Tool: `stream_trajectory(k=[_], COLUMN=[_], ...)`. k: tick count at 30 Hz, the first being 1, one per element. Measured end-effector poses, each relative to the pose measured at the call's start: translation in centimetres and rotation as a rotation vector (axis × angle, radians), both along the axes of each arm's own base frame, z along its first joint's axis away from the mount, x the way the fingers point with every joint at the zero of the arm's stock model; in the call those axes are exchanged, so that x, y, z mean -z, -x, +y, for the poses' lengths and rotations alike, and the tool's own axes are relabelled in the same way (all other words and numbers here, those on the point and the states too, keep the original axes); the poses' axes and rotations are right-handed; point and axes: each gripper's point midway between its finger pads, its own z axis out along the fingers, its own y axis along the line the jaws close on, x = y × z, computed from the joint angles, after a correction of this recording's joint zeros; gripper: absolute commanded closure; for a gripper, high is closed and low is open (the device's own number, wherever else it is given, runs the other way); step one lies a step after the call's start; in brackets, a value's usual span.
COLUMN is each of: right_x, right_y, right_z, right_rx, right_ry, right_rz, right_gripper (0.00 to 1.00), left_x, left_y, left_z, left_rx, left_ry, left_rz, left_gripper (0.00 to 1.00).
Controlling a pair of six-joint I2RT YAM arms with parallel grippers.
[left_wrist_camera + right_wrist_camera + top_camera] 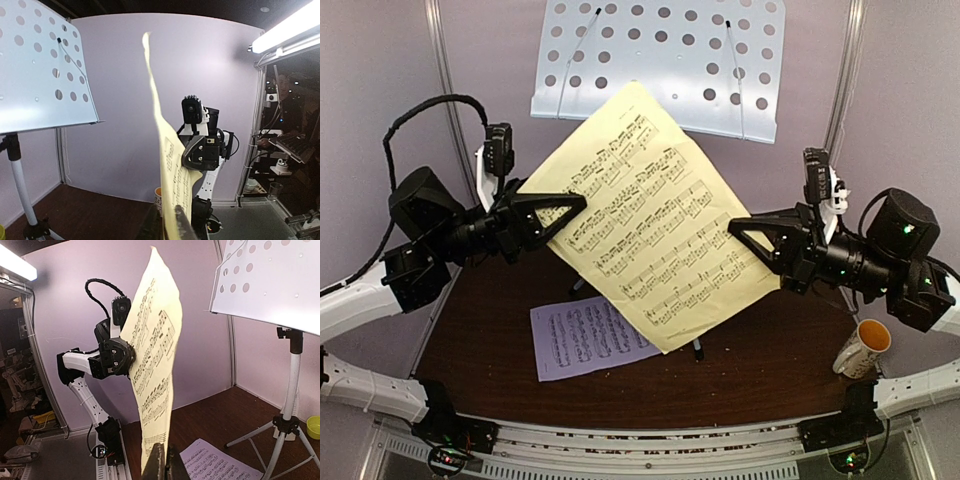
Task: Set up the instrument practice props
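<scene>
1. left hand (578,206) is clamped on the left edge of the yellow sheet (650,220). jaws are closed flat on the paper.
2. right hand (736,228) is clamped on the opposite, right edge of the same sheet. in the right wrist view its fingers (159,464) pinch the bottom of the paper.
3. the yellow sheet is held in the air between the two hands, well off the desk (760,355). it is tilted, printed side up toward the top camera, and bows slightly between the grips.
4. in the top view the sheet's upper corner overlaps the lower lip of the white perforated music stand (660,60). both wrist views show a gap between paper and stand, so no contact.
5. the stand is upright on its grey tripod (286,425) at the far side of the desk.
6. the lilac sheet (590,338) lies flat on the desk, below the yellow one, near the front edge.
7. white mug (862,348) sits at the right edge of the desk beside the right arm.
8. yellow bowl (314,426) is just beyond the tripod feet, only partly in frame.
</scene>
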Motion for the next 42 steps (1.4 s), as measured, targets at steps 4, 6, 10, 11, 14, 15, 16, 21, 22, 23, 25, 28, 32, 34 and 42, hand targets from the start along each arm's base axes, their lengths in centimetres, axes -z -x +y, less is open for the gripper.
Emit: stream_trajectory(k=[4, 6, 10, 11, 14, 15, 16, 21, 22, 23, 25, 28, 32, 34, 42], right_x=[0.2, 0.2, 1.1, 1.3, 1.9, 2.2, 2.4, 4.2, 4.5, 4.8, 5.3, 6.2, 6.6, 6.5, 5.7], right_y=[-0.1, -0.3, -0.8, -0.8, -1.1, -1.2, -1.4, -2.1, -2.2, -2.3, -2.4, -2.2, -1.8, -1.6, -1.6], right_z=[-0.4, -0.7, -1.4, -1.5, -1.4, -1.3, -1.1, 0.7, 1.1, 1.5, 2.3, 3.1, 3.7, 3.8, 3.4], right_rx=[0.004, 0.016, 0.057, 0.064, 0.079, 0.083, 0.084, 0.069, 0.064, 0.056, 0.046, 0.028, 0.010, 0.006, 0.033], right_ry=[-0.032, -0.031, 0.035, 0.056, 0.131, 0.157, 0.180, 0.282, 0.298, 0.311, 0.335, 0.358, 0.369, 0.364, 0.327], right_rz=[0.018, 0.020, 0.032, 0.031, 0.036, 0.038, 0.040, 0.056, 0.060, 0.062, 0.068, 0.075, 0.081, 0.079, 0.072], right_gripper=[0.53, 0.28, 0.19, 0.18, 0.16, 0.16, 0.15, 0.14, 0.15, 0.18, 0.26, 0.43, 0.76, 0.92, 1.00], left_x=[-0.3, -0.2, 0.0, 0.3, 1.6, 2.2, 2.8, 4.7, 5.0, 5.1, 5.5, 6.0, 6.8, 7.2, 7.6], left_y=[-0.2, -0.4, -0.6, -0.5, 0.0, 0.1, 0.4, 0.7, 0.7, 0.7, 0.8, 0.8, 0.6, 0.5, -0.8], left_z=[-0.2, -0.5, -0.8, -0.8, -0.8, -0.9, -0.9, -1.6, -1.8, -1.9, -2.1, -2.5, -2.8, -2.9, -2.8], left_rx=[0.001, -0.004, -0.017, -0.015, 0.005, 0.016, 0.032, 0.095, 0.103, 0.109, 0.124, 0.149, 0.159, 0.159, 0.076], left_ry=[-0.006, -0.038, -0.124, -0.147, -0.234, -0.264, -0.293, -0.405, -0.422, -0.432, -0.451, -0.470, -0.495, -0.506, -0.524], left_rz=[0.007, 0.011, 0.006, 0.002, -0.001, 0.002, 0.004, 0.025, 0.029, 0.032, 0.038, 0.051, 0.075, 0.085, 0.097], left_gripper=[1.00, 1.00, 1.00, 1.00, 1.00, 1.00, 1.00, 1.00, 1.00, 1.00, 1.00, 1.00, 1.00, 1.00, 0.63])
